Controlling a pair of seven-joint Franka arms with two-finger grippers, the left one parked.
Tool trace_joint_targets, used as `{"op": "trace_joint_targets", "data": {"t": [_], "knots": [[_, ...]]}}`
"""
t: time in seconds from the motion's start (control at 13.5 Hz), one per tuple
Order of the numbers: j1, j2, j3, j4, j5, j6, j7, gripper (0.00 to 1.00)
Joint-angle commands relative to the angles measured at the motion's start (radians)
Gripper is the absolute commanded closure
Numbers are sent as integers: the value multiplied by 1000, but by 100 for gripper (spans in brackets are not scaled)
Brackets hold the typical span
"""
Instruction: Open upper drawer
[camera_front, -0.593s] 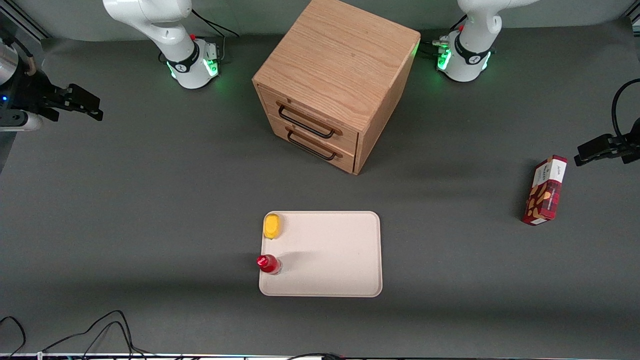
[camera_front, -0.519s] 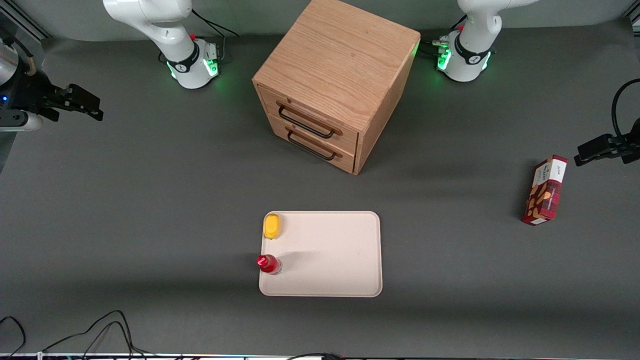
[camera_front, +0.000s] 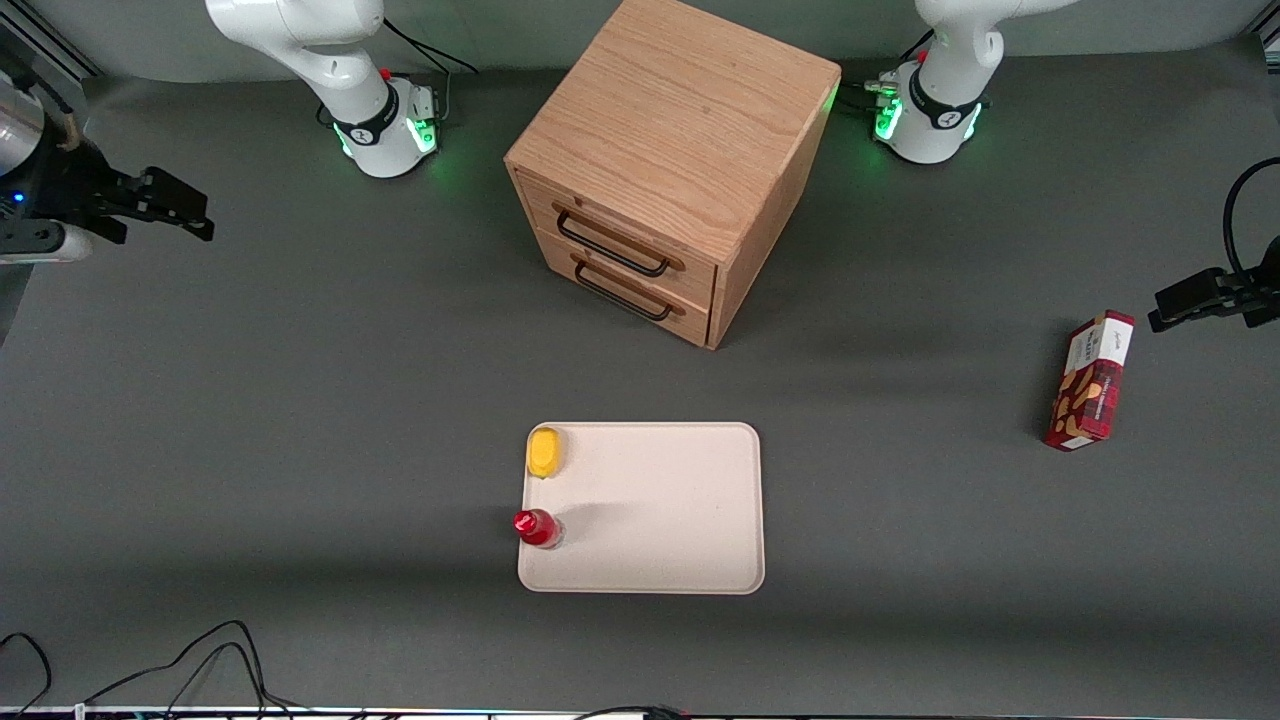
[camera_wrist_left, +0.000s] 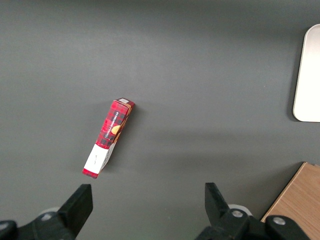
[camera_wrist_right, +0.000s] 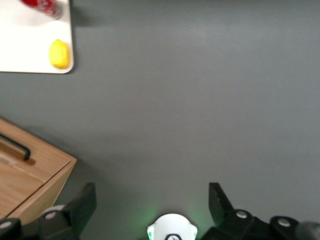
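Your gripper (camera_front: 180, 212) hangs with fingers spread and empty at the working arm's end of the table, well apart from the oak cabinet (camera_front: 680, 130). The upper drawer (camera_front: 615, 235) sits fully shut above its twin, so you are only at the approach. Next, reach its black wire handle (camera_front: 612, 245), not the lower one.

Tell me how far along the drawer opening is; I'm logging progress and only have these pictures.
Nothing is done yet: the upper drawer sits flush in the cabinet, like the bottom drawer under it. In hand: the hand hangs open above bare table toward the working arm's end, well away from the cabinet. Left: reach the black wire handle, grip it and pull the drawer out.
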Motion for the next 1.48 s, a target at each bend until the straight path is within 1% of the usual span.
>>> {"op": "trace_joint_targets", "data": {"t": [0.0,0.15,0.22,0.3,0.37,0.44,0.52,0.59,0.81,0.96,1.11,1.19,1.41], "knots": [[5,36,22,45,127,-13,-40,0],[15,84,39,104,137,-22,-151,0],[12,101,64,115,138,-46,-234,0],[12,116,70,117,148,-63,-332,0],[13,134,73,119,189,-67,-436,0],[13,165,78,126,262,-67,-510,0],[13,202,96,137,323,-67,-529,0],[15,241,122,143,354,-67,-531,0],[15,369,261,200,356,-50,-523,0],[19,430,320,208,355,-4,-505,0],[34,476,380,203,344,54,-426,0],[42,502,400,200,342,76,-369,0],[54,547,453,175,315,148,-275,0]]}}
